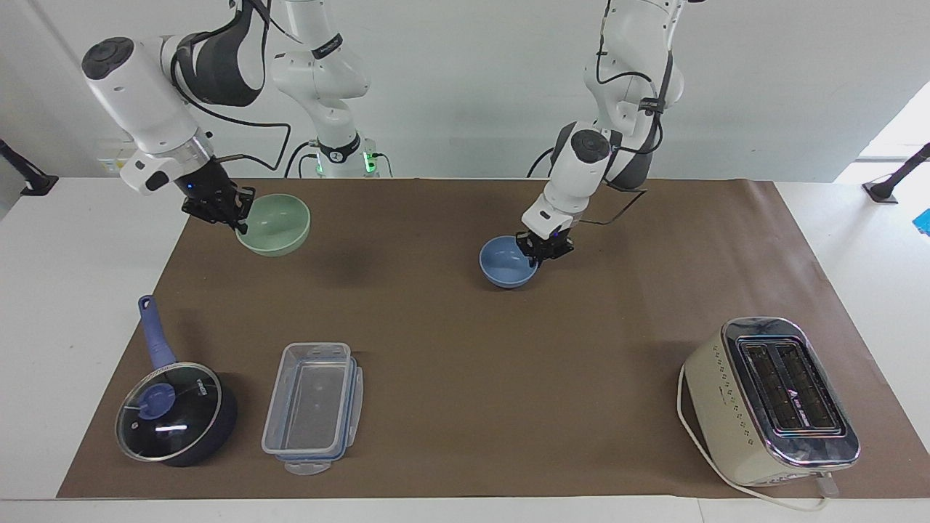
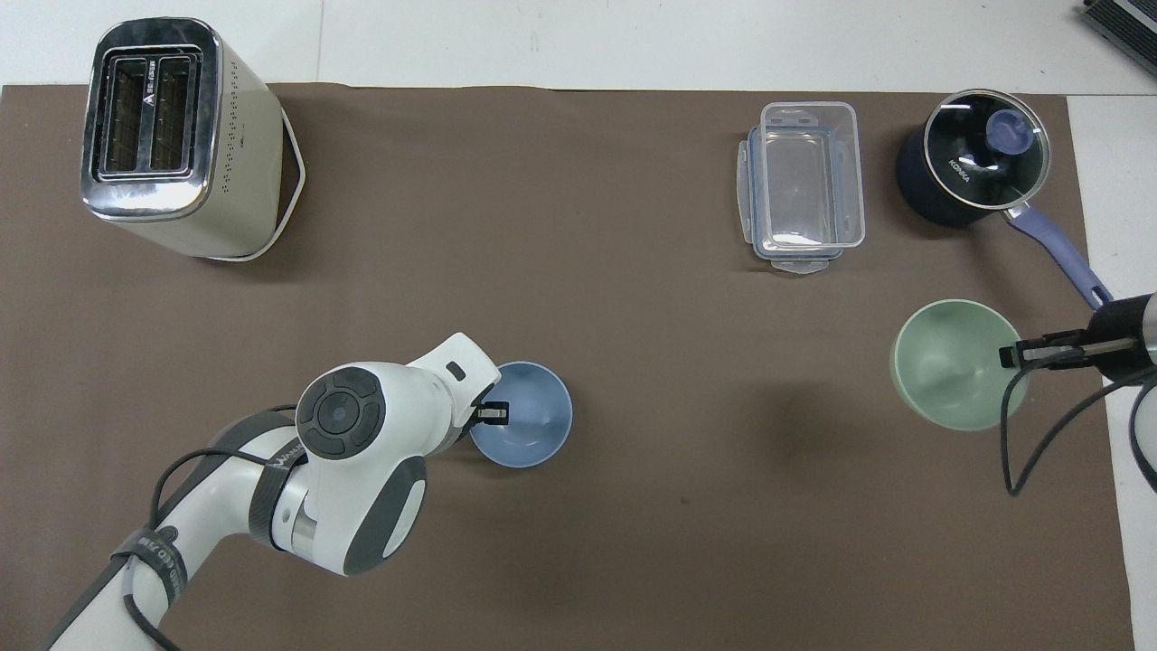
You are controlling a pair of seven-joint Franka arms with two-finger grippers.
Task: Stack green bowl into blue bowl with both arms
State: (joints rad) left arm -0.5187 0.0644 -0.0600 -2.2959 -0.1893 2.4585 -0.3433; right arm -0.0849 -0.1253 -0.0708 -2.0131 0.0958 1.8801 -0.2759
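Note:
The pale green bowl [image 1: 280, 226] hangs in the air over the right arm's end of the brown mat. My right gripper [image 1: 237, 216] is shut on its rim. The bowl's shadow falls on the mat below it. It also shows in the overhead view [image 2: 949, 366], with the right gripper [image 2: 1020, 354] on its rim. The blue bowl [image 1: 503, 267] is upright near the mat's middle, at or just above the mat. My left gripper [image 1: 541, 250] is opening at its rim. In the overhead view the blue bowl [image 2: 531, 429] is beside the left gripper [image 2: 489, 413].
A dark blue saucepan with a glass lid [image 1: 173, 412] and a clear plastic container [image 1: 314, 407] sit farther from the robots at the right arm's end. A cream toaster [image 1: 774, 399] stands farther out at the left arm's end. The brown mat [image 1: 465, 349] covers the table.

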